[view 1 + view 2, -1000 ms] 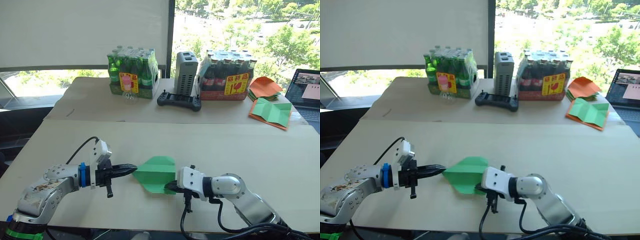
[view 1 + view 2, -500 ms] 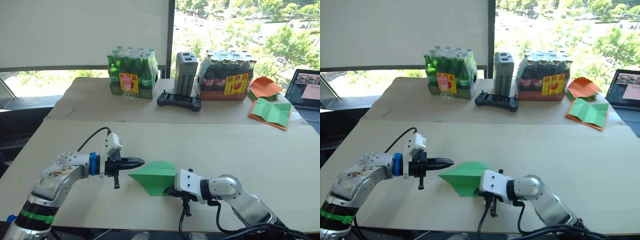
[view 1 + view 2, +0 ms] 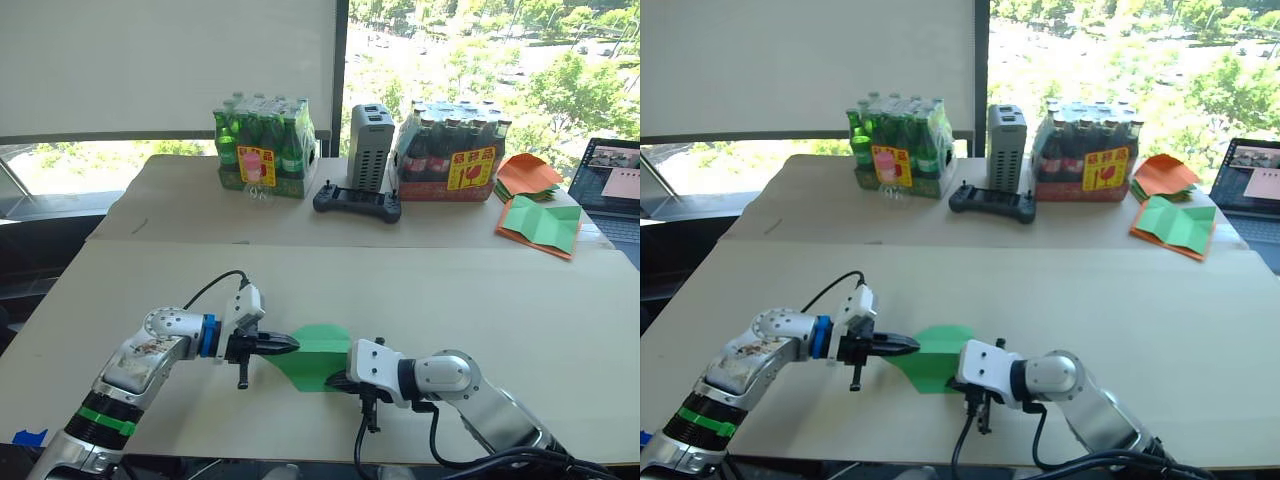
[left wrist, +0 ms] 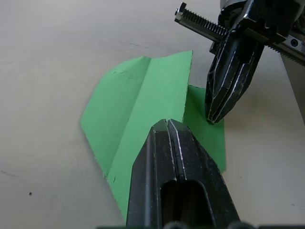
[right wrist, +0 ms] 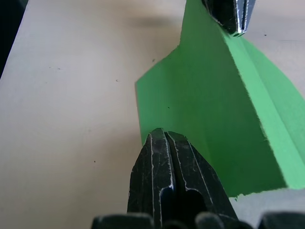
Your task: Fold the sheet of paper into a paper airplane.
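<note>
The sheet of paper (image 3: pixel 322 349) is bright green, folded into a pointed wedge with a raised crease, and lies near the table's front edge. My left gripper (image 3: pixel 290 346) is shut, its tip over the paper's left part; the left wrist view has its fingertips (image 4: pixel 167 123) over the green sheet (image 4: pixel 138 105). My right gripper (image 3: pixel 337 380) is shut too, its tip on the paper's near right edge (image 5: pixel 209 109). The two tips lie close together, pointing at each other across the paper.
At the back of the table stand a pack of green bottles (image 3: pixel 265 150), a grey box (image 3: pixel 370 145), a black controller (image 3: pixel 357 202) and a pack of dark bottles (image 3: pixel 450 160). Orange papers and a green sheet edged with orange (image 3: pixel 540 225) lie far right, beside a laptop (image 3: pixel 610 175).
My left gripper left the paper's left point, then came down over the paper farther right. The paper's flap has folded over, so the wedge looks narrower. The right gripper barely moved.
</note>
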